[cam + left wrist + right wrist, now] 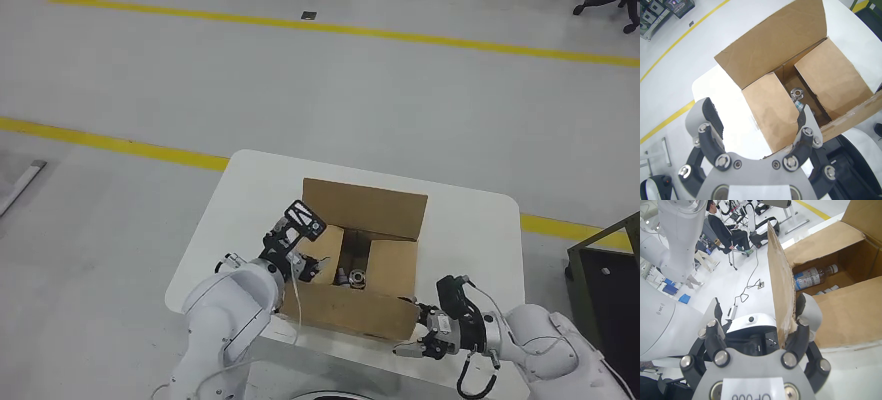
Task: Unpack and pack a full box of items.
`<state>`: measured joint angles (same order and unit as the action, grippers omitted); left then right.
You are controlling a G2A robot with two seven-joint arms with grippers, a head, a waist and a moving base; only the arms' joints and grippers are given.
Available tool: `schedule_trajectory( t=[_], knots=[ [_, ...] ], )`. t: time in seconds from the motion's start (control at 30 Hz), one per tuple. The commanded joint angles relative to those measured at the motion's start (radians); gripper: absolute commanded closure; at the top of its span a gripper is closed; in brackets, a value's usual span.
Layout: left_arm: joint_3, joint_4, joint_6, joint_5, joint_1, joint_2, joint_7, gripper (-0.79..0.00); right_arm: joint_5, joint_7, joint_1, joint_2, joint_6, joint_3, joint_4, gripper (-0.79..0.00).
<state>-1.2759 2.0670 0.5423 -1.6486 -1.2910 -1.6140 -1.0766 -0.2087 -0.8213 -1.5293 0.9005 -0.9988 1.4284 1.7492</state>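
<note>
Open cardboard box [365,205] on white worktop [470,220], bottle [810,277] lying inside, left tool [759,117] wide open astride a side flap [770,98], right tool [761,309] wide open astride another flap [781,275].

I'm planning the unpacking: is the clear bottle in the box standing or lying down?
Lying on its side: the clear plastic white-capped bottle rests lengthwise inside the brown cardboard box.
</note>
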Motion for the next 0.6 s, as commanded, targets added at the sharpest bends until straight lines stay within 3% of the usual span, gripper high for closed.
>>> schedule_trajectory(
  t=[0.0, 0.33, 0.57],
  knots=[
    [0.011, -0.001, 0.013, 0.005, 0.004, 0.003, -0.035, -0.785, -0.012, 0.01, -0.007, -0.009, -0.009, 0.009, 0.004, -0.723],
    [0.055, -0.019, 0.021, 0.005, 0.022, 0.015, -0.09, -0.785, -0.003, 0.014, -0.053, -0.053, -0.013, 0.018, 0.073, -0.526],
    [0.07, -0.011, 0.062, 0.053, 0.02, 0.026, -0.139, -0.785, -0.002, 0.014, -0.061, -0.082, -0.013, 0.0, 0.088, -0.486]
  ],
)
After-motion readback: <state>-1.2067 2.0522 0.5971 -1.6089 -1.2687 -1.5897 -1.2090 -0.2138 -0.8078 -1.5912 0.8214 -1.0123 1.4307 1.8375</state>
